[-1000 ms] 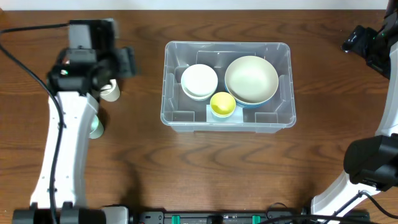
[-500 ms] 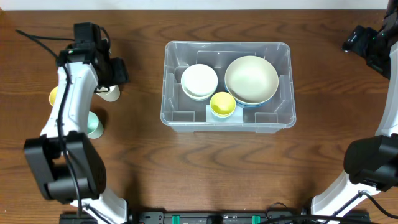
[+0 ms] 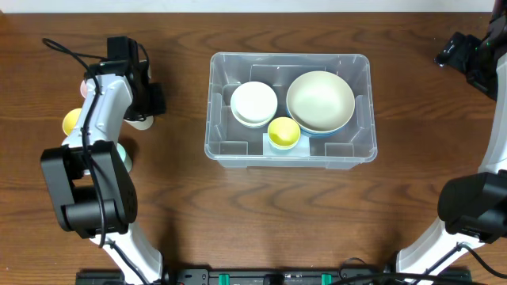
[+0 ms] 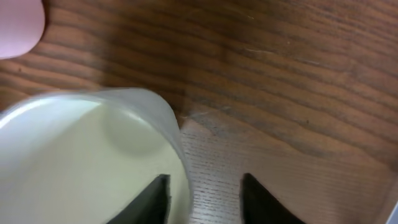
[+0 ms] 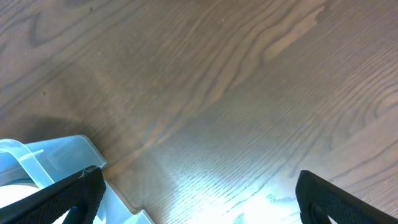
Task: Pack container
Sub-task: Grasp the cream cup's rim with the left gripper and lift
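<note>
Fingers (image 4: pixel 155 198) of the left gripper (image 4: pixel 204 180) are held apart, a cream cup (image 4: pixel 81 155) rim between them, well left of the container (image 3: pixel 289 57). Off the container's upper right corner, the right gripper (image 5: pixel 198 174) is spread wide.

The left arm (image 3: pixel 95 119) reaches along the far left of the counter, its left gripper (image 4: pixel 202 199) held low with jaws parted. The right gripper (image 5: pixel 211 205) hangs at the far right corner, jaws spread wide.
</note>
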Tool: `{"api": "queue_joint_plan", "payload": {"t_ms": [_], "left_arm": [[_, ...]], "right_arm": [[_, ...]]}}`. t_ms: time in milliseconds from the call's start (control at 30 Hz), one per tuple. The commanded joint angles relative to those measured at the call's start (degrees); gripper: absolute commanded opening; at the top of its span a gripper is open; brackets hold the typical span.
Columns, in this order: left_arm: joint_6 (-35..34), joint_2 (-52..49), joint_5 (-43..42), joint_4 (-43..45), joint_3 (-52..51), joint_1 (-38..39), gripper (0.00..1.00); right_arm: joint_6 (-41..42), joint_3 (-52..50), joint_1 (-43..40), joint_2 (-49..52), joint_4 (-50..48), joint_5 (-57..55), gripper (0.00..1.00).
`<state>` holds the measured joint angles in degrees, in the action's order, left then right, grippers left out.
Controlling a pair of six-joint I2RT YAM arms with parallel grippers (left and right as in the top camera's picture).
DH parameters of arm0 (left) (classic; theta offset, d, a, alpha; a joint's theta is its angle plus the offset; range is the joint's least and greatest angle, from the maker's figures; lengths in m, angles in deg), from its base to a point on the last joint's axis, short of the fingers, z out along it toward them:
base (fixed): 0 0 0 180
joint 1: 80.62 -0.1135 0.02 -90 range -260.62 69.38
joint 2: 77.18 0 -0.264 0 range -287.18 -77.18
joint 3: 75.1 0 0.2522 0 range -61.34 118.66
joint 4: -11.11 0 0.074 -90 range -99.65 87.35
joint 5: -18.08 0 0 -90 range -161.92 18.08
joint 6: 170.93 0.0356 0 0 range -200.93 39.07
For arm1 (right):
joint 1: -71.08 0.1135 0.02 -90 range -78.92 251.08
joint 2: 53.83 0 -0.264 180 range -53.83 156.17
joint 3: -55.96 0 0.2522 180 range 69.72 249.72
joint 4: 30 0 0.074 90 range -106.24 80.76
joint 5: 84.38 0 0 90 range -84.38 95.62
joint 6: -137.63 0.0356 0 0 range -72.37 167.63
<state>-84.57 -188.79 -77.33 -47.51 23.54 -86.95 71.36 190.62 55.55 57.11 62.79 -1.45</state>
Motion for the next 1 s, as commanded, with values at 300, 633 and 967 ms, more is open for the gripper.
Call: {"api": "queue_joint_plan", "payload": {"t_ms": [300, 633, 967], "left_arm": [[0.6, -0.8, 0.1, -0.3, 0.1, 0.0, 0.06], [0.6, 6.6, -0.1, -5.3, 0.1, 3.2, 0.06], [8.5, 28.1, -0.1, -6.0, 0.1, 16.1, 0.06]], "right_arm": [[0.9, 0.0, -0.2, 0.3, 0.1, -0.2, 0.99], [0.9, 0.0, -0.2, 0.3, 0.1, -0.2, 0.99], [0.9, 0.0, -0.2, 0.3, 0.1, -0.2, 0.99]]}}
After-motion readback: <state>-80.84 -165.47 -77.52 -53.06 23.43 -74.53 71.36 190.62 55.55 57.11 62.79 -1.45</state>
